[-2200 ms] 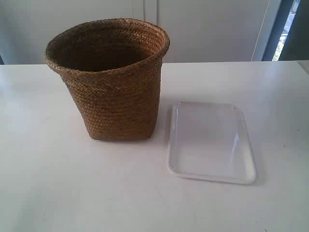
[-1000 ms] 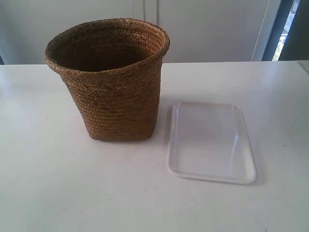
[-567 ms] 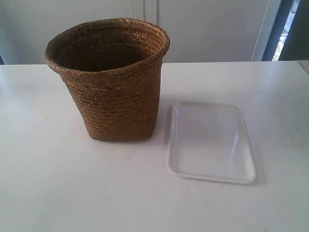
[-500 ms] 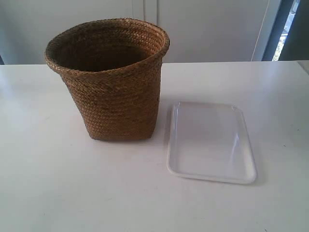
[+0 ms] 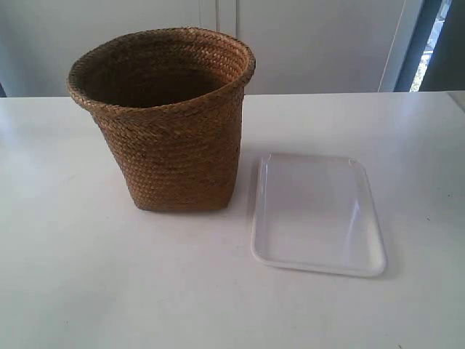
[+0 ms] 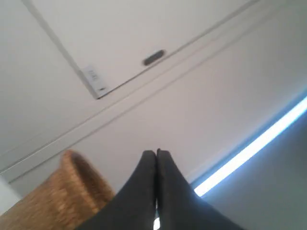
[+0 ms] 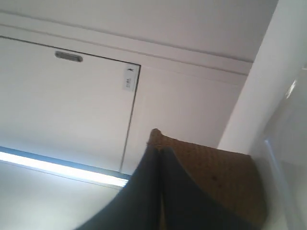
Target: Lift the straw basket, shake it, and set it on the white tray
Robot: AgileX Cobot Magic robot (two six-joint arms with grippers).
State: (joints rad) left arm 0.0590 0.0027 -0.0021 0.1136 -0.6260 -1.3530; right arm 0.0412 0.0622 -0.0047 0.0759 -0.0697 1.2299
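Observation:
The straw basket (image 5: 171, 120) stands upright on the white table, brown and braided, with a flared rim and a dark inside. Right beside its base lies the white tray (image 5: 318, 214), flat, with nothing on it. Neither arm shows in the exterior view. In the left wrist view my left gripper (image 6: 156, 153) is shut, its dark fingers pressed together with nothing between them, and the basket (image 6: 53, 201) shows off to one side. In the right wrist view my right gripper (image 7: 157, 147) is shut too, holding nothing, with the basket (image 7: 218, 179) behind it and part of the tray (image 7: 285, 187) at the edge.
The white table (image 5: 87, 283) stretches in front of and around both things. A white wall with cabinet panels (image 5: 312, 43) stands behind it, and a window strip (image 5: 429, 43) shows at the far right.

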